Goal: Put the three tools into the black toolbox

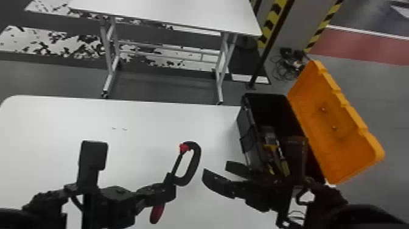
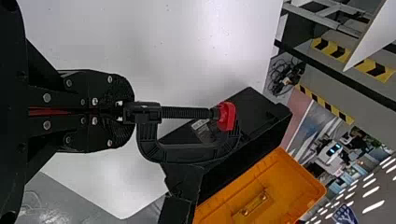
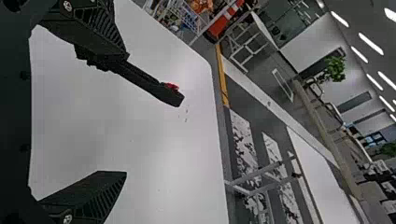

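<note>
Yellow-handled tools [image 1: 275, 156] lie in the black toolbox [image 1: 244, 138], right of the head view; my left gripper [image 2: 132, 112] pinches the clamp [image 1: 197, 161], lower centre, probably the last left, and my right gripper [image 1: 216, 169] gapes empty.

Clamp [image 1: 196, 164]: black frame, hard plastic look, matt, mostly smooth. Its screw [image 2: 187, 112]: black, matt, rough with threads; end cap [image 2: 227, 115] red plastic look, light gloss. Toolbox [image 1: 247, 134]: black plastic, matt, smooth walls. Lid [image 1: 334, 121]: orange plastic, smooth, low sheen. Yellow handles [image 1: 284, 167] inside the box: plastic look, finish too blurred to call. Counter [image 1: 137, 115]: white, smooth, semi-matt, soft reflections. Left claw [image 1: 172, 184]: black, matt, ridged pads, shiny metal screws [image 2: 109, 79]. Right claw [image 1: 217, 172]: black, matt, ribbed inner faces. Far table legs [image 1: 109, 73]: metal look, satin.
</note>
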You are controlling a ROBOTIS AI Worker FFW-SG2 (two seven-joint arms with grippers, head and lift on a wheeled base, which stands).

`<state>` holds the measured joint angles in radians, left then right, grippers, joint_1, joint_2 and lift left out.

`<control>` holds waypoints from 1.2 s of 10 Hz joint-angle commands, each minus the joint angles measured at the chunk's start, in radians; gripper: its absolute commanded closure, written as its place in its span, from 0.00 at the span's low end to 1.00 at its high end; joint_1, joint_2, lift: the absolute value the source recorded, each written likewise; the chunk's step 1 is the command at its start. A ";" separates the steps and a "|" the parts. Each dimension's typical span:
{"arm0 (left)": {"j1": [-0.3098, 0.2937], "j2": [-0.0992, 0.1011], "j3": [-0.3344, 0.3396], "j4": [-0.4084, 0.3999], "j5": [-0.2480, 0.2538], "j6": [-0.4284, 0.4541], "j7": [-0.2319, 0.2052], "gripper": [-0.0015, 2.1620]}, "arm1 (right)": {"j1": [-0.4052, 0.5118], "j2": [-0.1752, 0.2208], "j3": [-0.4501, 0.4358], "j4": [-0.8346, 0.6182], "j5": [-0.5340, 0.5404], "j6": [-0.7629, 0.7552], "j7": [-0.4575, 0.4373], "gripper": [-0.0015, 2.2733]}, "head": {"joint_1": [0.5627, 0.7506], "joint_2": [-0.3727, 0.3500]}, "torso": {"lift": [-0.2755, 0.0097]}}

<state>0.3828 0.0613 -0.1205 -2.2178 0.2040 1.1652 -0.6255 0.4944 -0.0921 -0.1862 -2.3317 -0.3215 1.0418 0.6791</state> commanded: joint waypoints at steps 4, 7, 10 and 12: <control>0.022 -0.001 -0.036 -0.014 -0.012 -0.046 0.003 0.99 | -0.091 0.020 0.037 -0.031 -0.007 0.194 -0.020 0.03 | 0.70 0.23 | 0.79; 0.036 -0.009 -0.071 -0.017 -0.014 -0.058 0.013 0.99 | -0.102 0.028 0.053 -0.014 -0.002 0.160 -0.020 0.03 | 0.70 0.25 | 0.79; 0.053 -0.012 -0.088 -0.037 -0.012 -0.058 0.013 0.99 | -0.085 0.028 0.053 0.005 -0.005 0.090 -0.010 0.44 | 0.70 0.21 | 0.79; 0.062 -0.012 -0.090 -0.039 -0.012 -0.058 0.009 0.99 | -0.074 0.028 0.056 -0.003 -0.005 0.093 -0.018 0.97 | 0.70 0.20 | 0.79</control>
<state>0.4416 0.0491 -0.2106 -2.2558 0.1917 1.1064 -0.6159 0.4173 -0.0644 -0.1304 -2.3322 -0.3267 1.1349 0.6609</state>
